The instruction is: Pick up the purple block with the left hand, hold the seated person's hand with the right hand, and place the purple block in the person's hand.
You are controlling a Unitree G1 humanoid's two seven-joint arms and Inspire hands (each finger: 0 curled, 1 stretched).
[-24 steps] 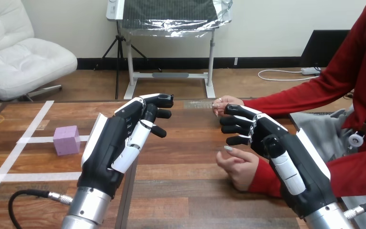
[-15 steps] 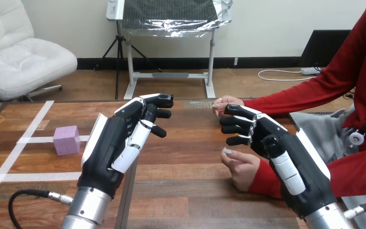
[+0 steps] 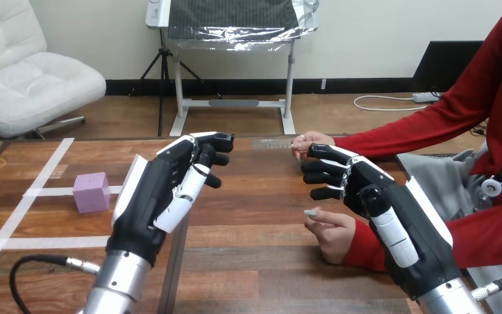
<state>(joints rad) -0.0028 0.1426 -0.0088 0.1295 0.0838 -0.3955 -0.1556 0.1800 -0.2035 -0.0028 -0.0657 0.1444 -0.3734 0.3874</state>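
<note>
Left hand [image 3: 157, 196] has drifted a touch toward the view's left since the earlier frames, its fingertips pulled back slightly; the person's nearer hand [image 3: 332, 230] has slipped a little lower and toward the right hand [image 3: 379, 203], which has itself barely shifted. Purple block [image 3: 91, 192] sits untouched on the table [image 3: 248, 261], at the left, resting across a strip of white tape [image 3: 13, 216] – it lies to the left of the left hand and apart from it. Left hand hangs above the table with fingers loosely bent and relaxed, nothing in it. Right hand likewise relaxed and half-bent, empty; its fingers stand just above and beside the person's nearer hand, not curled round it, and I cannot tell if they touch. That nearer hand is loosely closed, thumb on top, not yet offered palm-up. The person's farther hand [image 3: 307, 142] rests at the table's far edge, just behind the right hand's fingertips. Judgement: the task is at its very start, the pick-up step only now opening – nothing grasped, nothing held. Next move calls for the left hand to swing further left and down over the block, fingers spread wide enough to straddle it, then close on its sides. Count: one purple block, two robot hands, two hands of the person, one table, three tape strips as far as I can make out
</note>
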